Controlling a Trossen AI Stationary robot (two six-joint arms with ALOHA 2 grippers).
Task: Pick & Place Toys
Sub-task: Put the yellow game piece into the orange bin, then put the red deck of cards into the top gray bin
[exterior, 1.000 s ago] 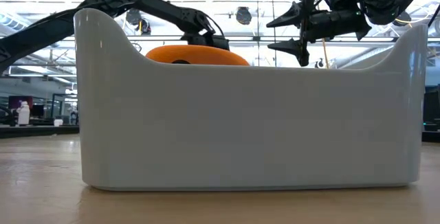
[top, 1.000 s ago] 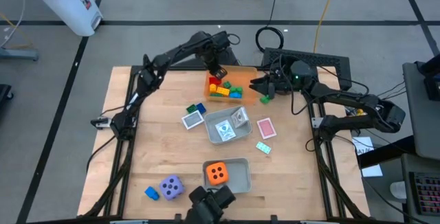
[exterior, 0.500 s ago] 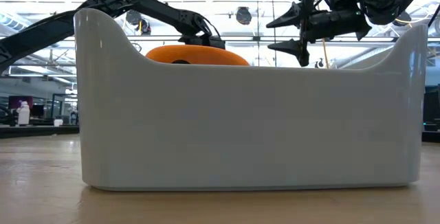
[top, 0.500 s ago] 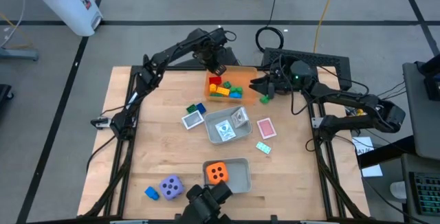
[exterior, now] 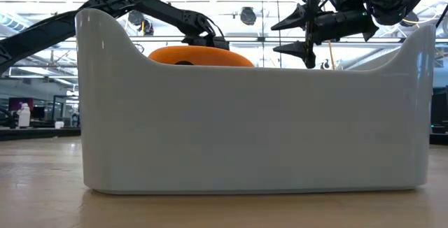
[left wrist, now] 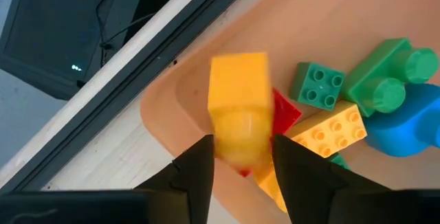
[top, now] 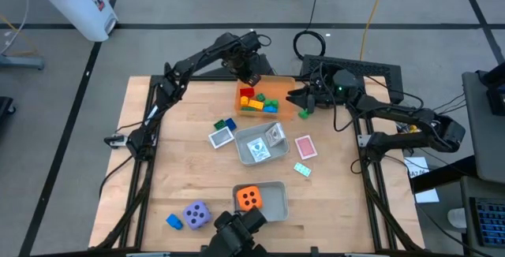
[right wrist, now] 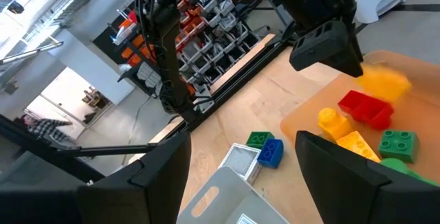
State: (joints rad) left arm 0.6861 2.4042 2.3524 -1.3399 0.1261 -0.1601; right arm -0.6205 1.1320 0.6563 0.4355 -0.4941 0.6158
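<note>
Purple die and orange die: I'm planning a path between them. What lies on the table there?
Only bare wood and the grey tray's wall separate the purple die and orange die, high view.

A blurred yellow brick (left wrist: 238, 100) sits between the fingers (left wrist: 194, 172) above piled bricks (left wrist: 357, 107).

Left arm: dark, reaches from left side of counter up and across to far centre, elbow bent, wrist angled down. Left tool (top: 249, 78) hangs at far centre; fingers (left wrist: 196, 172) parted, nothing clamped between them.

Right arm: dark, comes in from right edge, forearm stretched leftward toward far centre. Right tool (top: 293, 99) held level, pointing left, raised above counter in low view (exterior: 302, 36); fingers (right wrist: 161, 176) spread wide, empty. Two tools near each other, not touching.
</note>
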